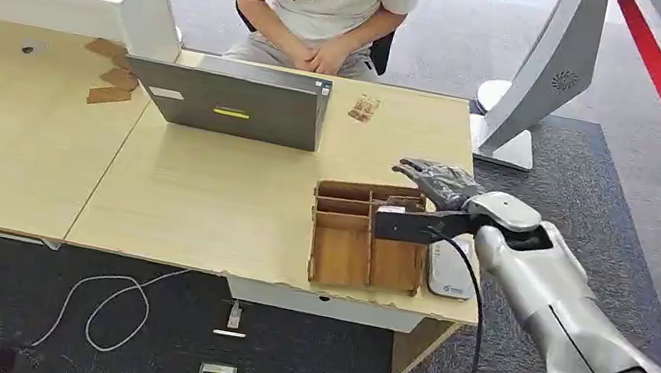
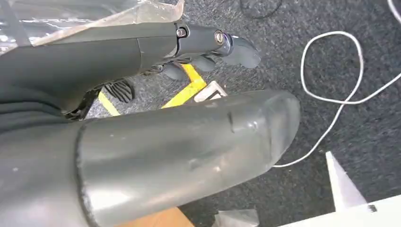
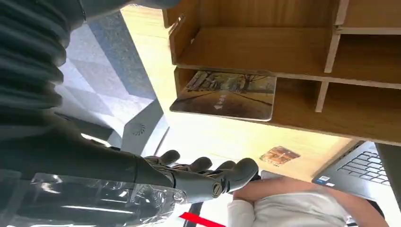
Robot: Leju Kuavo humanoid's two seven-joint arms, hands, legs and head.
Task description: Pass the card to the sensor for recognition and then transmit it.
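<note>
The card [image 3: 226, 94], printed with a tree-lined road, leans in an end compartment of the wooden organizer box [image 1: 342, 247] and sticks out past its edge. My right hand [image 1: 439, 182] hovers over the box's far right corner with fingers [image 3: 208, 176] stretched out, holding nothing and clear of the card. A white sensor unit [image 1: 450, 270] lies flat on the table just right of the box, partly under my right forearm. My left hand [image 2: 208, 45] hangs over the dark carpet, fingers loosely extended and holding nothing.
A grey laptop [image 1: 234, 102] stands behind the box, and a person [image 1: 325, 3] sits across the table behind it. A loose card [image 1: 364, 108] lies near the laptop. White cable [image 1: 109, 302] and small items lie on the floor below the table edge.
</note>
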